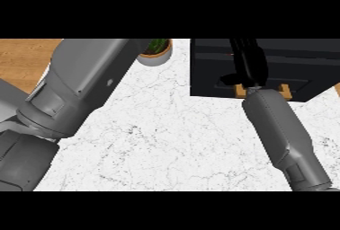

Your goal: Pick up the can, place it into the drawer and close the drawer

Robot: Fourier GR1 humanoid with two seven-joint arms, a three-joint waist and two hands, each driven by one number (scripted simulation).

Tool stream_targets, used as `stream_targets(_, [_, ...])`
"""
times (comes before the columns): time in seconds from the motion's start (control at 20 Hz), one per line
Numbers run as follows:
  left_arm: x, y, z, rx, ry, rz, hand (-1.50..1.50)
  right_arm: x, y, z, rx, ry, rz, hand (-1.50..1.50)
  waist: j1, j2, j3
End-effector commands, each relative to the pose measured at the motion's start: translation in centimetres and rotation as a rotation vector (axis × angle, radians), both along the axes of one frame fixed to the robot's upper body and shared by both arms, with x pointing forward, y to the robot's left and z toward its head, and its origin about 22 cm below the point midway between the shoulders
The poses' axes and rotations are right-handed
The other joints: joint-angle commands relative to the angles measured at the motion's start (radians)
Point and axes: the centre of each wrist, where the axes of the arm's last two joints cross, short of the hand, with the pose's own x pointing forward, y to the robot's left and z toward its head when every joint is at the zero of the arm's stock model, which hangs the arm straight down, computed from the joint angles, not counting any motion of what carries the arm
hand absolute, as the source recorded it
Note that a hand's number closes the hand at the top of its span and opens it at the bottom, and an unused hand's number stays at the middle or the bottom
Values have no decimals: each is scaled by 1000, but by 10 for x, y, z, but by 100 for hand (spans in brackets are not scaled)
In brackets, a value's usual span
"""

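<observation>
One right robot hand (246,63) outstretched over dark drawer (211,67), fingers straight

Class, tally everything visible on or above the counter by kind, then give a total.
Forearms: 2
Hand: 1
Plant: 1
Drawer: 1
Total: 5

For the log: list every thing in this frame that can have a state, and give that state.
Right hand: open, fingers straight, stretched over the drawer unit, holding nothing that shows.
Drawer unit: wooden handle faces the robot; open or shut cannot be told.
Left forearm: raised across the view's left; its hand is out of view.
Potted plant: upright on the counter, untouched.
Can: not visible.
</observation>
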Motion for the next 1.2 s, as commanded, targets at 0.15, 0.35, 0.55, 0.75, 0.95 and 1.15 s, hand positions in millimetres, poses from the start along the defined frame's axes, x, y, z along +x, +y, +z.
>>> stream_targets(0.15, [-3,15,2,7,21,-19,-150,29,9,23,-13,-61,-48,-150,31,0,0])
stream_targets(0.35, [-4,25,-20,0,25,-8,-150,43,-1,50,-24,-98,-75,-150,53,6,0])
stream_targets(0.55, [-6,37,-16,20,18,-20,-150,49,6,62,-20,-109,-85,-150,57,9,0])
stream_targets(0.75, [-9,51,-32,19,27,-19,-150,52,16,70,21,-111,-57,-150,65,7,0])
stream_targets(0.95, [-10,71,-25,11,31,-27,-150,55,28,84,116,-121,11,-150,65,7,1])
stream_targets(1.15, [-13,82,-32,-1,10,-18,-150,52,31,72,163,-137,40,-150,58,10,1])
